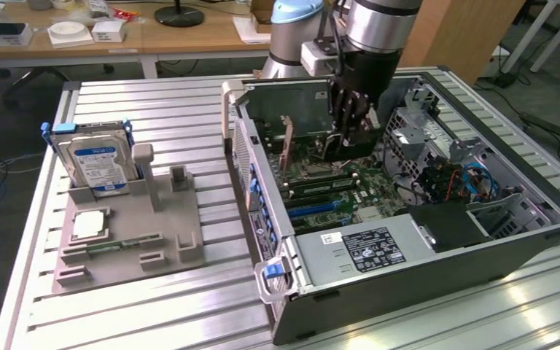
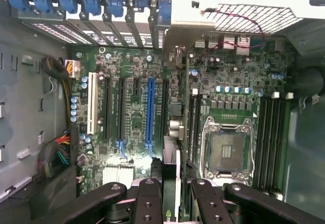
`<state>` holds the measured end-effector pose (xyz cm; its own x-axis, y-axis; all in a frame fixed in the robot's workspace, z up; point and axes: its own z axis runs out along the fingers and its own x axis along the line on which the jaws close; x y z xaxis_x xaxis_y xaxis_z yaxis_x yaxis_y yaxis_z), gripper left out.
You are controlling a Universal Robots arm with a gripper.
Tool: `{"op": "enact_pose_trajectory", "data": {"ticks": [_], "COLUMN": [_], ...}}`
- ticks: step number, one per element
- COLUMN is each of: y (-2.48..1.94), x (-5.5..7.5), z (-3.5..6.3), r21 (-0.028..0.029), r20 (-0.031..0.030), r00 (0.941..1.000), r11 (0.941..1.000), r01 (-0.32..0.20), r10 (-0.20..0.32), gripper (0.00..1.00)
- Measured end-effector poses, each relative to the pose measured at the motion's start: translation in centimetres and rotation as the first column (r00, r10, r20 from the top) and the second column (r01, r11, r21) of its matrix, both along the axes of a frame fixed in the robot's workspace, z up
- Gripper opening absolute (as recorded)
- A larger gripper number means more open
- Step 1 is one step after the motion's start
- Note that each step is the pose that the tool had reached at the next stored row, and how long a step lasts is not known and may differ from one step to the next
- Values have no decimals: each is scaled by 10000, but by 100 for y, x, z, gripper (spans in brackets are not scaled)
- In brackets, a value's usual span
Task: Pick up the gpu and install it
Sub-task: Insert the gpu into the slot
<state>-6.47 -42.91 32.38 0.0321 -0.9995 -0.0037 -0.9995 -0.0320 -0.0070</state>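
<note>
Currently I am holding the gpu (image 2: 171, 165) edge-on between the fingers of the gripper (image 1: 350, 138), which are clamped on its two faces. The arm is hanging inside the open computer case (image 1: 407, 292), and the card is hovering over the motherboard (image 2: 137, 117), in line with the black slot just beside the blue slot (image 2: 151, 112). Pick-up is looking done to me. Seating is looking unfinished, though I cannot tell whether the card's edge is touching the slot. Outside the case, a hard drive (image 1: 95, 160) is standing upright on the grey fixture (image 1: 178, 244).
</note>
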Motion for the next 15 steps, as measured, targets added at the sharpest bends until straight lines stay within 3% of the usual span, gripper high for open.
{"op": "enact_pose_trajectory", "data": {"ticks": [15], "y": [-185], "x": [-4], "z": [-140], "r21": [6], "r20": [0], "r00": [10000], "r11": [10000], "r01": [-1], "r10": [1], "gripper": [27]}}
